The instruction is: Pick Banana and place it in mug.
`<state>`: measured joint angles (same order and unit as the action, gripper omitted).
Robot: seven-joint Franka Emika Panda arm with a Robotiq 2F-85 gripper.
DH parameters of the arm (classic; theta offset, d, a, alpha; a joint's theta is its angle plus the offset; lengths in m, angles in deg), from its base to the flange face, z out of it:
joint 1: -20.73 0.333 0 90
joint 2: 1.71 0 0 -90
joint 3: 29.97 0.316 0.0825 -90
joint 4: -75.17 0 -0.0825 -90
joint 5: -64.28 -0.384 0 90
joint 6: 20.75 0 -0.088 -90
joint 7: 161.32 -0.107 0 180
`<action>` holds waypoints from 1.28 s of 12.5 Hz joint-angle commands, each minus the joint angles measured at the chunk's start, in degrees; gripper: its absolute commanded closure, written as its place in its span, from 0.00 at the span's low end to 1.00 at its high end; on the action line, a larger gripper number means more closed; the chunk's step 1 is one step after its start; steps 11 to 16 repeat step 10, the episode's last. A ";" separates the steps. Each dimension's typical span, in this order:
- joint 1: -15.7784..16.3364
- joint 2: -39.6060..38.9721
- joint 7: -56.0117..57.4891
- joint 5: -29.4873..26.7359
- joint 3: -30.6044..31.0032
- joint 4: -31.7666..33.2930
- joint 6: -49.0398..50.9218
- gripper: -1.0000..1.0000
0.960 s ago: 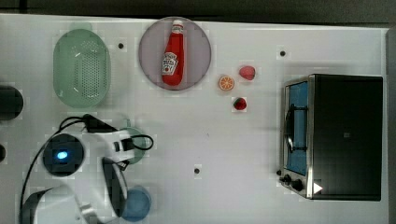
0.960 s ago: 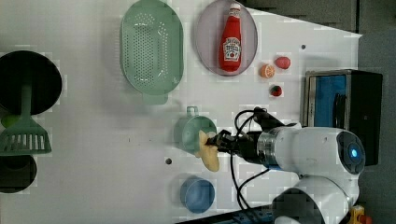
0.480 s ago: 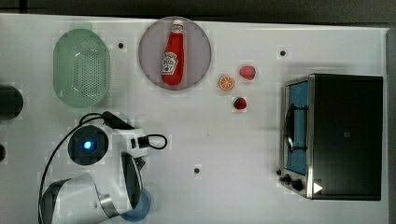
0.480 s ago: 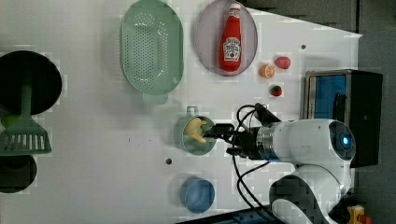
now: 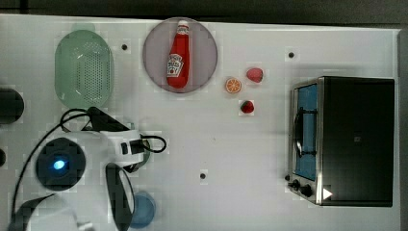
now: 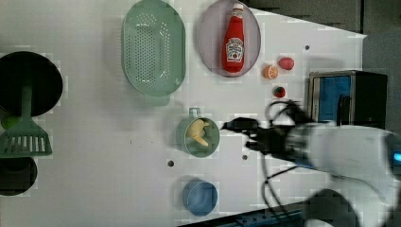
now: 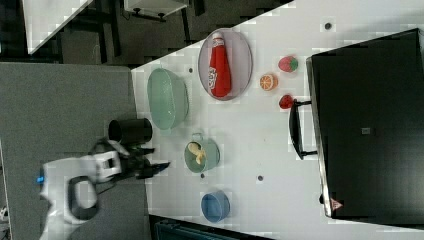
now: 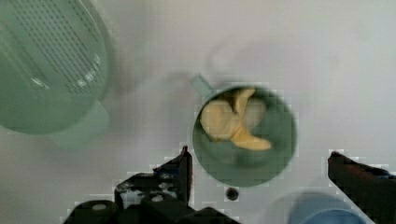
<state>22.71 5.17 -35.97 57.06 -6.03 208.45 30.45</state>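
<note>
A: Where is the banana [image 6: 198, 133] to be found?

B: It is seen lying inside the mug [image 6: 199, 137], curled against the wall on the handle side, with part of the mug's floor left bare. In the left view the mug stands near the middle of the table [image 6: 94, 142], just below the basket [image 6: 152, 47] and above the blue cup [image 6: 200, 197].

A: And the gripper [image 8: 259, 175]?

B: It is spread wide and nothing is held. In the wrist view its two fingers [image 8: 180, 170] are seen well apart, one on each side of the mug's rim and clear of it. In the left view the gripper sits to the mug's right, apart from it.

A: So the placing is judged done?

B: From how things lie, yes; the banana is contained and released.

A: How would the banana be expected to handle, if it had to be taken up again?

B: It is judged light and somewhat soft, probably a toy piece, with a smooth skin that could slip under a shallow pinch. Its curve would let it roll between the pads unless it is taken across its thick middle. Inside the mug little room is left beside it, so a hold from above, across the middle, would be called for.

A: And the mug?

B: It is judged stiff and light, and could be pushed aside by a finger striking its rim.
</note>
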 commanded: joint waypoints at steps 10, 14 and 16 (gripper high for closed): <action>-2.04 7.52 5.66 7.97 -24.52 -17.96 23.89 0.00; -2.04 7.52 5.66 7.97 -24.52 -17.96 23.89 0.00; -2.04 7.52 5.66 7.97 -24.52 -17.96 23.89 0.00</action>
